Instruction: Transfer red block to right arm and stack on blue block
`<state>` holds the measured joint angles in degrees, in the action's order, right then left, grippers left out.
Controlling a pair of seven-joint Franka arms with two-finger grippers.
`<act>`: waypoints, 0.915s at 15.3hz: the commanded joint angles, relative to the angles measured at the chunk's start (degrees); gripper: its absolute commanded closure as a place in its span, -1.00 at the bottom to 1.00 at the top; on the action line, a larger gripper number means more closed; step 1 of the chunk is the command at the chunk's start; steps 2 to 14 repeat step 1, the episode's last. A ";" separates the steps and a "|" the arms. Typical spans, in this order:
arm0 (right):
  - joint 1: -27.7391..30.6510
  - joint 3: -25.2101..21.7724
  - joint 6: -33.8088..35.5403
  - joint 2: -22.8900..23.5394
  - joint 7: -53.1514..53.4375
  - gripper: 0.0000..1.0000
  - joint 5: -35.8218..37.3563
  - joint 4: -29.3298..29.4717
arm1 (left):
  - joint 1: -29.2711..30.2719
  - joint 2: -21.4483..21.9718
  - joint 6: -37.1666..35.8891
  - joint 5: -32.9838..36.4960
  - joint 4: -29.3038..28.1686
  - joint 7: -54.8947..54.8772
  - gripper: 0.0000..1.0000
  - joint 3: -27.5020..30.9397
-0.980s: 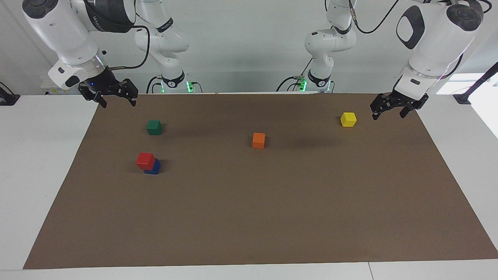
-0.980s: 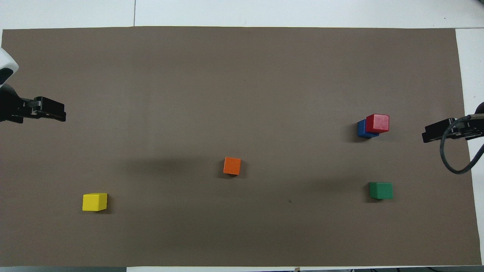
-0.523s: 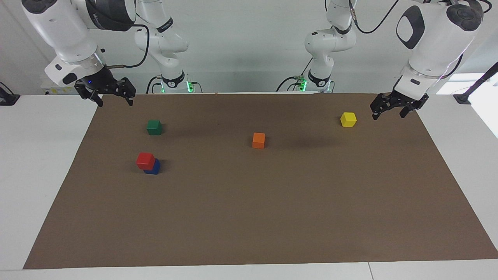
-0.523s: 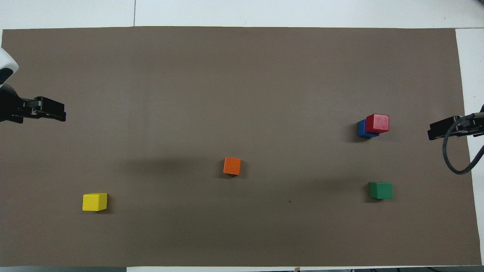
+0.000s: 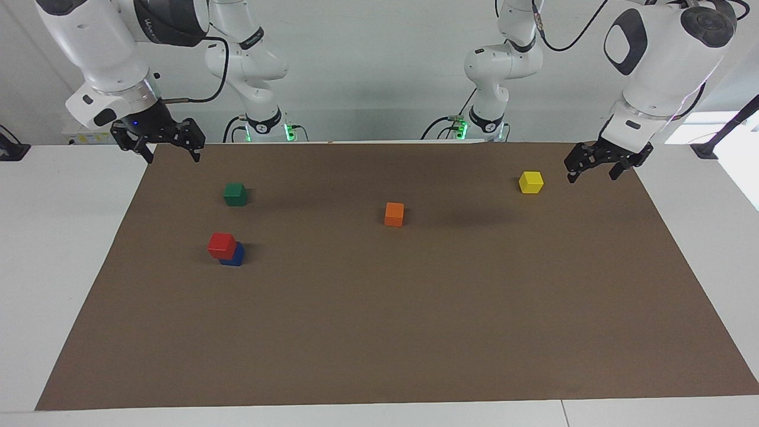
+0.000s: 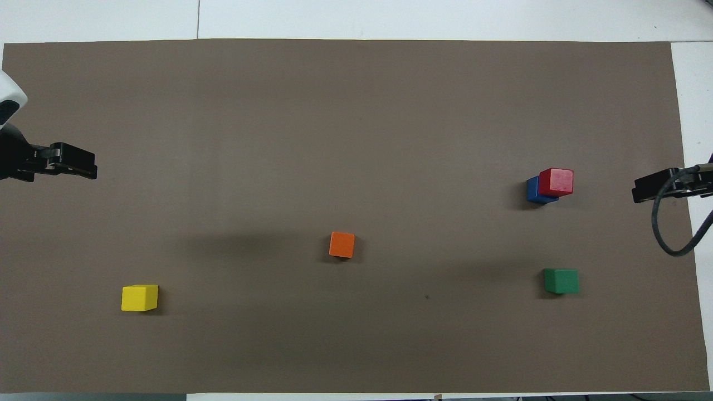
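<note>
The red block (image 5: 222,244) rests on the blue block (image 5: 234,257), shifted a little off centre, toward the right arm's end of the mat; the stack also shows in the overhead view, red (image 6: 556,181) over blue (image 6: 533,190). My right gripper (image 5: 172,158), with its blue wrist light, is open and empty, raised over the middle of the mat's short edge, well apart from the stack. It shows at the overhead view's edge (image 6: 640,192). My left gripper (image 5: 592,177) is open and empty, waiting over the mat's edge beside the yellow cube (image 5: 531,182).
A brown mat (image 5: 379,332) covers the table. A green cube (image 5: 235,194) lies nearer to the robots than the stack. An orange cube (image 5: 394,214) lies mid-mat. In the overhead view they show as green (image 6: 561,280), orange (image 6: 341,244) and yellow (image 6: 139,297).
My right gripper has hardly moved. The blocks and the left arm have not moved.
</note>
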<state>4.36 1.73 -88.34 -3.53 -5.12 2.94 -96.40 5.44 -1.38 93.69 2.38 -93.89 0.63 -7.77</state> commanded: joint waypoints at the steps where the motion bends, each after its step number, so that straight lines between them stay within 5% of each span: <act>1: 0.91 0.73 0.18 0.45 -0.68 -1.00 0.31 0.87 | 0.09 0.68 -0.26 0.69 -0.68 -0.89 -1.00 0.12; 14: 0.91 0.73 0.18 0.45 -0.68 -1.00 0.31 0.87 | 0.09 0.68 -0.26 0.69 -0.68 -0.89 -1.00 0.12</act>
